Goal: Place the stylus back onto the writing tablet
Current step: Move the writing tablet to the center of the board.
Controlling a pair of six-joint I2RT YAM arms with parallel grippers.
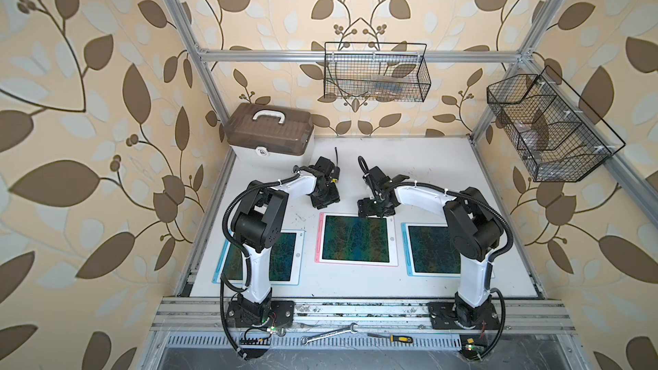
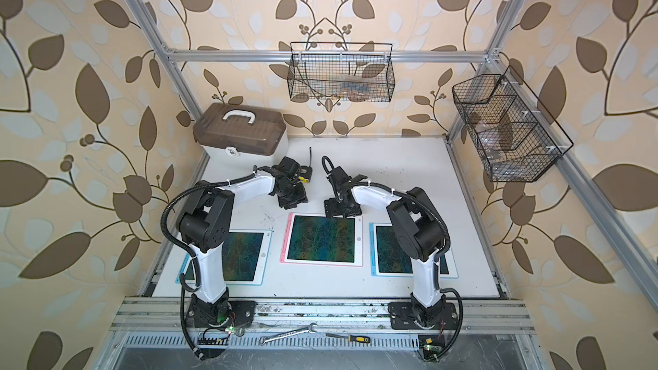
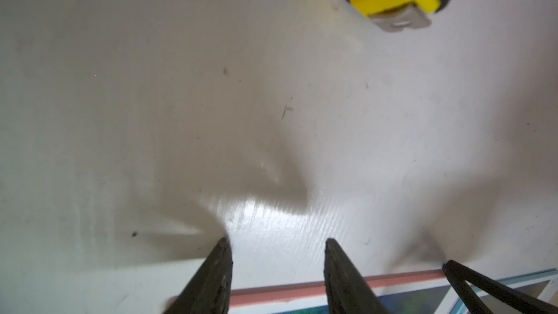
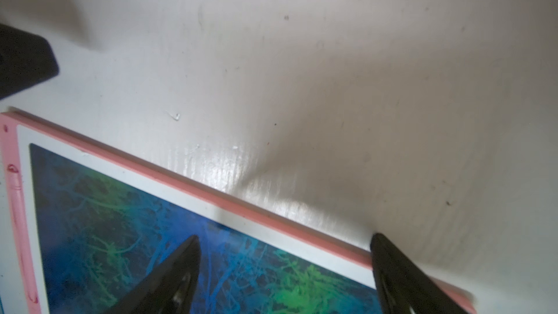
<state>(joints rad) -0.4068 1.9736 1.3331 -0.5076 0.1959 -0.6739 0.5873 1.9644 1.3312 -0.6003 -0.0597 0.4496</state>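
The pink-framed writing tablet (image 1: 356, 240) (image 2: 322, 240) lies flat at the table's middle, its dark screen covered in green-blue scribbles. A pink stylus (image 1: 321, 240) (image 4: 18, 231) lies in the slot along the tablet's left rim. My left gripper (image 1: 323, 203) (image 3: 276, 241) hovers over bare table just behind the tablet's far left corner, open and empty. My right gripper (image 1: 373, 211) (image 4: 285, 237) hangs over the tablet's (image 4: 120, 222) far edge, open, nothing between its fingers.
Two blue-framed tablets (image 1: 285, 254) (image 1: 432, 250) flank the pink one, each partly under an arm. A brown-lidded box (image 1: 270, 133) stands at the back left. Wire baskets (image 1: 375, 72) (image 1: 544, 129) hang on the frame. A wrench (image 1: 329, 334) and a screwdriver (image 1: 391, 338) lie on the front rail.
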